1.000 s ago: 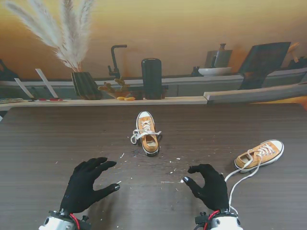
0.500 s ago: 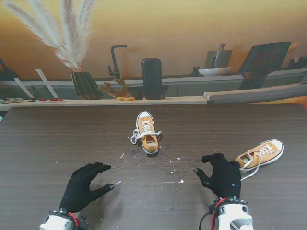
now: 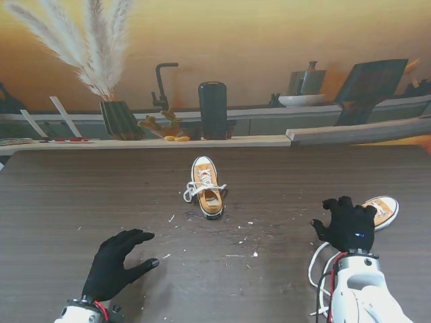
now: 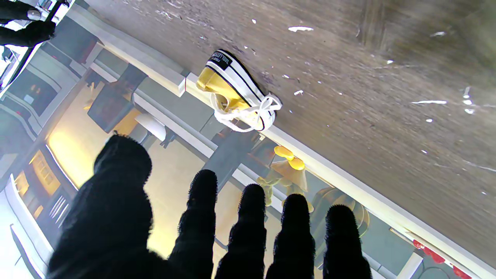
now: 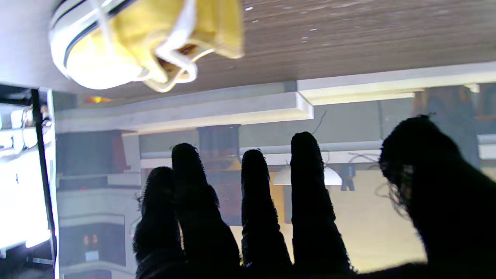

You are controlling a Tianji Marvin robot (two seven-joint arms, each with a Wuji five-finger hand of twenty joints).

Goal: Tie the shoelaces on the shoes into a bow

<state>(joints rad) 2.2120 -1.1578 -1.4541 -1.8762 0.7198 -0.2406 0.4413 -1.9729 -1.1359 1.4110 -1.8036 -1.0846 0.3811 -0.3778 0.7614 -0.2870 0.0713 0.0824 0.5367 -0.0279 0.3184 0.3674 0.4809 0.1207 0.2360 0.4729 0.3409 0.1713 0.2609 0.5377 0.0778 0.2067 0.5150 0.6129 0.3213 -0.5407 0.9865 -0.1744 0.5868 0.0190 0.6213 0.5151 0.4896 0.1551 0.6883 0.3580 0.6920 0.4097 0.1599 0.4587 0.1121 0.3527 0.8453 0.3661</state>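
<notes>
Stand view, right robot hand (image 3: 349, 225) over right shoe (image 3: 384, 208)

Both hands wear black knit gloves, fuzzy texture, five fingers each. Left robot hand (image 3: 116, 264): glove ends at a white-grey wrist housing with a red cable at the cuff. Right robot hand (image 3: 347, 225): same glove, small blue dot on the back, red and black cables at the wrist, then a glossy white rounded forearm shell.
</notes>
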